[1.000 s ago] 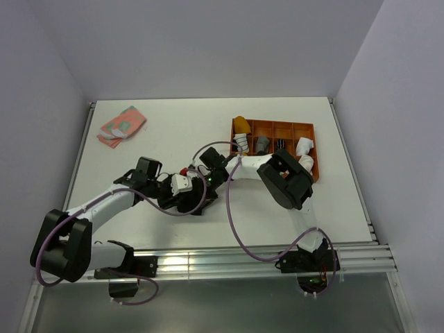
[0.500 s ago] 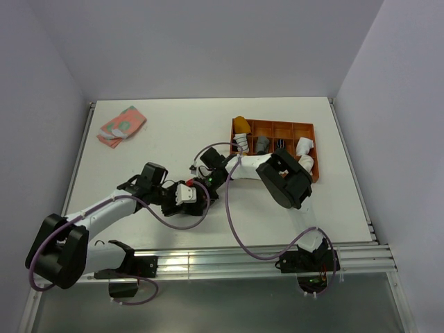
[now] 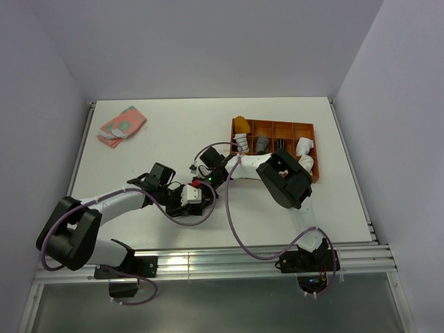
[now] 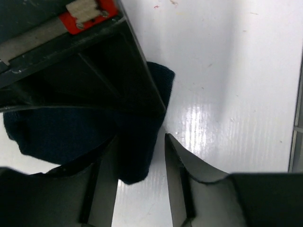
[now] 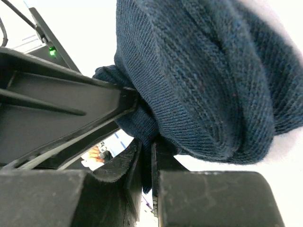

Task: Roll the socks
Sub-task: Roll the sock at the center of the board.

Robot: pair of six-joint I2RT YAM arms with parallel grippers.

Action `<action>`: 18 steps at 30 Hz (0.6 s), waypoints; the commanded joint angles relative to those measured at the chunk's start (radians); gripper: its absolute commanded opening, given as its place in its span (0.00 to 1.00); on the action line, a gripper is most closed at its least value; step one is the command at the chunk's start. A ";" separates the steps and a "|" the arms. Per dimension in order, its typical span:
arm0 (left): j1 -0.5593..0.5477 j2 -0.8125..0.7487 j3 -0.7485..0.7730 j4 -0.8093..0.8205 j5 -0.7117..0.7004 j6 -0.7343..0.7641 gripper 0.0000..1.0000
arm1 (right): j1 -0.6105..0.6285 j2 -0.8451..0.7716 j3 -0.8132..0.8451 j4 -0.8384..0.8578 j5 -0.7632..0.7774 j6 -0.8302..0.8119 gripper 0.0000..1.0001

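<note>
The dark navy sock [image 5: 213, 71] is bunched on the white table at mid-front, mostly hidden under both grippers in the top view [image 3: 205, 189]. My right gripper [image 5: 150, 161] is shut on a fold of its edge; in the top view it [image 3: 206, 182] points left. My left gripper [image 4: 141, 161] is open, with the sock's lower tip [image 4: 135, 165] hanging between its fingers, and sits just left of the right one [image 3: 197, 197]. A mustard-orange sock [image 3: 241, 125] lies in the far-left compartment of the orange tray [image 3: 274, 122].
The tray at the back right also holds white [image 3: 241, 143] and grey [image 3: 261, 144] rolled socks. A pink-and-green folded cloth [image 3: 121, 125] lies at the back left. A metal rail [image 3: 208, 260] runs along the table's near edge.
My left arm has moved right and brought its gripper up against the sock and the right gripper. The right arm has barely moved.
</note>
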 commanded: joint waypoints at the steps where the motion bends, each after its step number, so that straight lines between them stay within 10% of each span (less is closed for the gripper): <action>1: -0.005 0.054 0.065 -0.024 0.024 -0.021 0.43 | -0.003 -0.001 0.016 0.008 0.004 0.015 0.01; 9: -0.005 0.113 0.094 -0.073 0.028 -0.033 0.27 | -0.003 -0.044 -0.021 0.030 0.054 0.027 0.08; 18: 0.001 0.177 0.130 -0.227 0.085 0.036 0.00 | 0.002 -0.223 -0.128 0.074 0.344 0.064 0.47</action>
